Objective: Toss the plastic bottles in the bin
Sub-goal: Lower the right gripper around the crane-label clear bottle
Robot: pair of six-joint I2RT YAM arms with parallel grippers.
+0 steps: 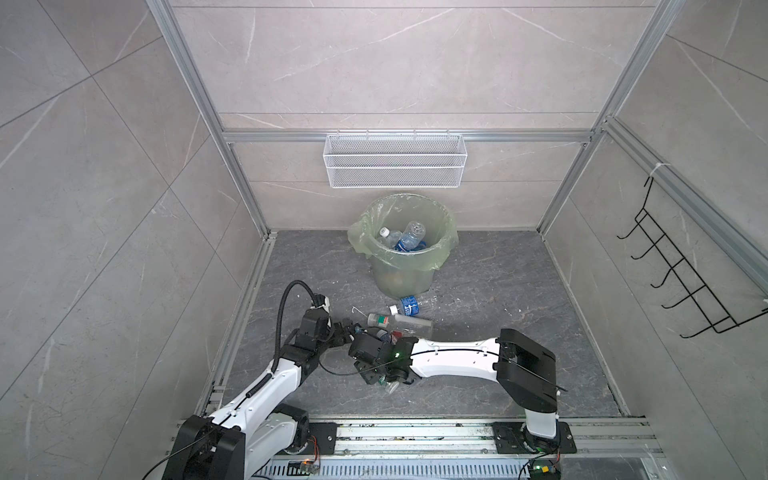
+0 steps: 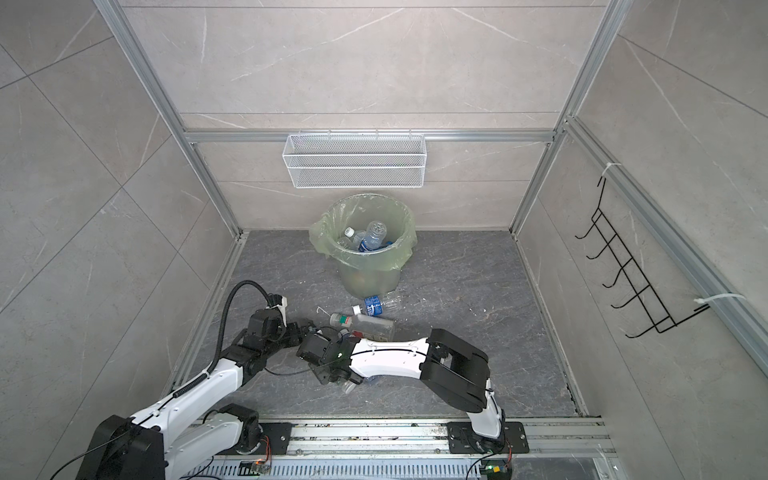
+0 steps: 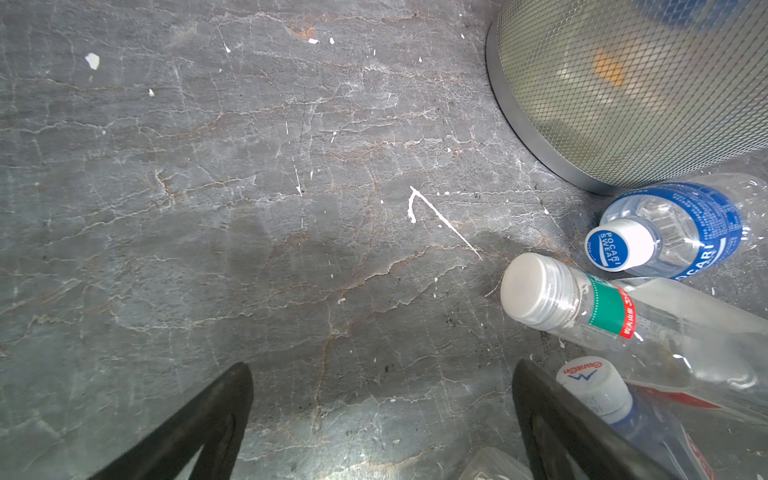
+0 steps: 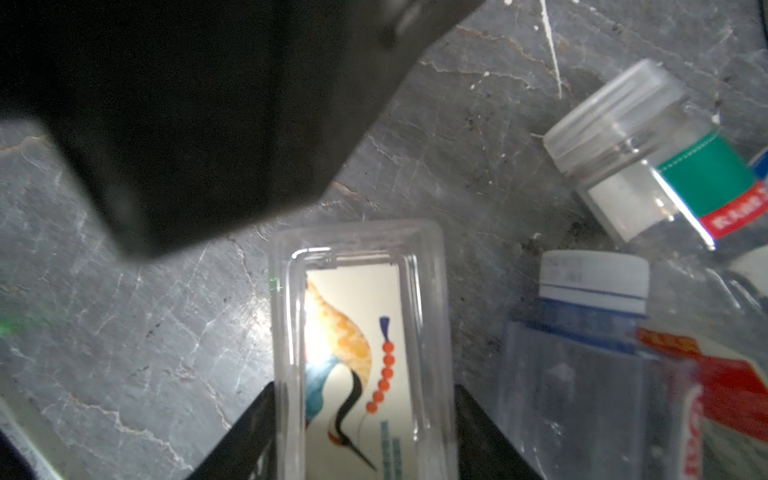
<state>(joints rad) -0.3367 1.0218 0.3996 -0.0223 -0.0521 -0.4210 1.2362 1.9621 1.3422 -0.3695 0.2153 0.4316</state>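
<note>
**On the floor (image 1: 498, 291) by the bin (image 1: 399, 274): stock at hand**

Plastic bottles (image 1: 409, 239): several inside the bin, which stands at the back wall. Three more lie close together on the floor before it:
- blue-label bottle (image 3: 681, 232), just beside the bin's base
- green-and-red-label bottle (image 3: 623, 316)
- white-capped red-label bottle (image 4: 598, 374)

Right pincer (image 4: 363, 386): fingers closed against both long sides of a clear plastic bottle (image 4: 361, 316) bearing a crane picture.

Left pincer (image 3: 382, 368): jaws wide apart, only bare floor between them, one finger just beside the white-capped red-label bottle.
</note>
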